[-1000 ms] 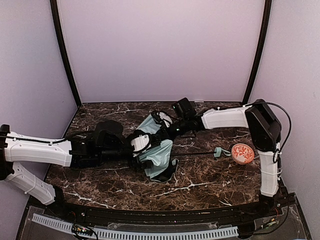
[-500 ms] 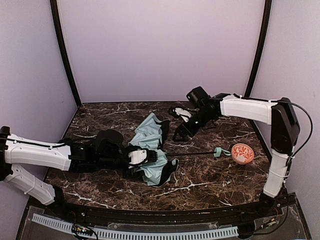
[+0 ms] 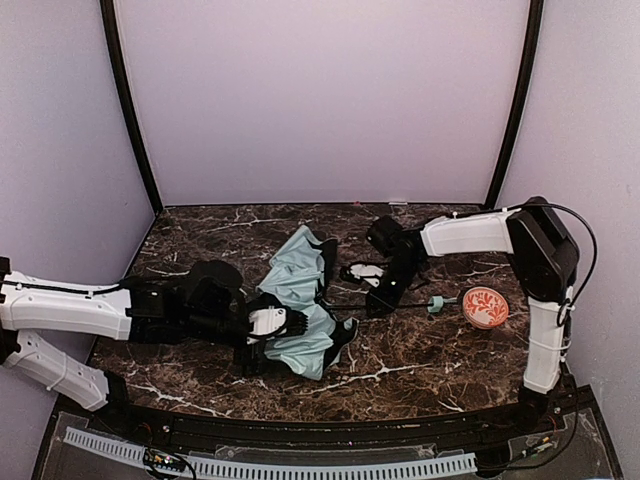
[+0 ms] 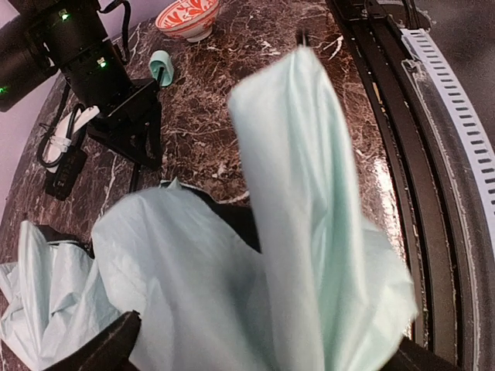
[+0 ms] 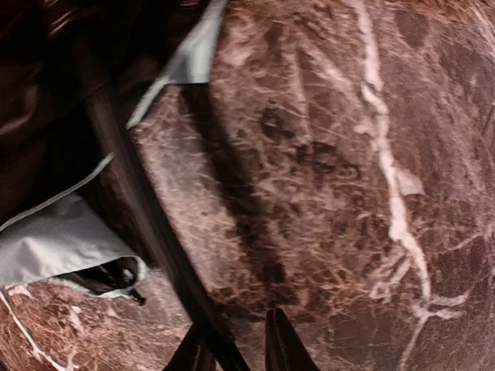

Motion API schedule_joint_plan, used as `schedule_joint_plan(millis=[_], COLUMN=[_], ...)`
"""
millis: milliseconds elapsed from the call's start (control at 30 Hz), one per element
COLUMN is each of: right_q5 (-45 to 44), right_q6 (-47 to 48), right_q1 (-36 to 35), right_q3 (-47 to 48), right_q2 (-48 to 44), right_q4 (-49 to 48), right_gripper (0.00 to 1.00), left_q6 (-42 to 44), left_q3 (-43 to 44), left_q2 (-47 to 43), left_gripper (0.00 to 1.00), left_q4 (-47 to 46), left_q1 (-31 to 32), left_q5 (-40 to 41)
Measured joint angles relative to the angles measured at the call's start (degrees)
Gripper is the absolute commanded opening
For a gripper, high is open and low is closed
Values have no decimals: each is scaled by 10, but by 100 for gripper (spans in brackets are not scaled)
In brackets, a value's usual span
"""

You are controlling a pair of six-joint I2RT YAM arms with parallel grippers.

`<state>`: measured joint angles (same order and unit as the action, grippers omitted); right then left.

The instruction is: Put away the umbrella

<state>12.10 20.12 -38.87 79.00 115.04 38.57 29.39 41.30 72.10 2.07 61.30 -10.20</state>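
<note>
The umbrella (image 3: pixel 300 300) lies half-collapsed in the middle of the marble table, mint fabric out and black lining showing at its edges. Its thin black shaft (image 3: pixel 405 305) runs right to the small mint handle (image 3: pixel 437 303). My left gripper (image 3: pixel 275 325) is pushed into the canopy. In the left wrist view its jaws (image 4: pixel 267 352) stand wide apart with bunched mint fabric (image 4: pixel 309 232) between them. My right gripper (image 3: pixel 383 298) is down over the shaft. In the right wrist view its fingertips (image 5: pixel 236 344) straddle the shaft (image 5: pixel 147 216) closely, with a small gap on one side.
An orange-red bowl with a white pattern (image 3: pixel 485 307) stands just right of the handle, and shows in the left wrist view as bowl (image 4: pixel 187 15) beyond the handle (image 4: pixel 160 66). A black rail (image 3: pixel 300 430) edges the table front. Purple walls close the back and sides.
My right gripper has swung from the back of the table down onto the shaft and narrowed its jaws. My left gripper squeezed, then opened wide again on the canopy, which shifted slightly toward the front.
</note>
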Motion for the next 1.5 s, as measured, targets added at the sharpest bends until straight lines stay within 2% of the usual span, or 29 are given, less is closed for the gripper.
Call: schedule_joint_plan(millis=[67, 133, 267, 400, 500, 667, 867, 967, 1067, 1167, 1300, 1500], right_q5=[-6, -15, -87, -190, -268, -423, -594, -642, -661, -645, -560, -344], right_q6=[19, 23, 30, 59, 93, 205, 421, 507, 535, 504, 414, 241], right_q1=[-6, -13, -16, -7, 9, 47, 67, 49, 3, -57, -125, -159], right_q3=[-13, -27, -53, -55, -36, 10, 51, 28, -47, -132, -217, -242], right_q2=[-7, -17, -42, -76, -93, -108, -111, -125, -147, -156, -156, -159], right_q4=[-9, -20, -58, -88, -130, -282, -539, -658, -726, -700, -550, -339], right_gripper=[0, 0, 0, 0, 0, 0, 0, 0, 0, 0, 0, 0], left_q6=[3, 6, 10, 13, 13, 12, 12, 8, 3, -2, -4, -3], left_q3=[11, 24, 33, 29, 22, 20, -9, -30, -43, -54, -67, -68], left_q2=[-24, -56, -140, -210, -224, -188, -170, -170, -170, -171, -176, -144], left_gripper=[99, 99, 99, 99, 97, 96, 96, 96, 96, 96, 97, 93], left_q4=[32, 56, 79, 72, 54, 30, -15, -42, -55, -63, -56, -14], left_q1=[0, 0, 0, 0, 0, 0, -1, -7, -14, -20, -23, -23], left_q5=[-3, -6, -3, 21, 53, 116, 160, 172, 185, 193, 204, 203])
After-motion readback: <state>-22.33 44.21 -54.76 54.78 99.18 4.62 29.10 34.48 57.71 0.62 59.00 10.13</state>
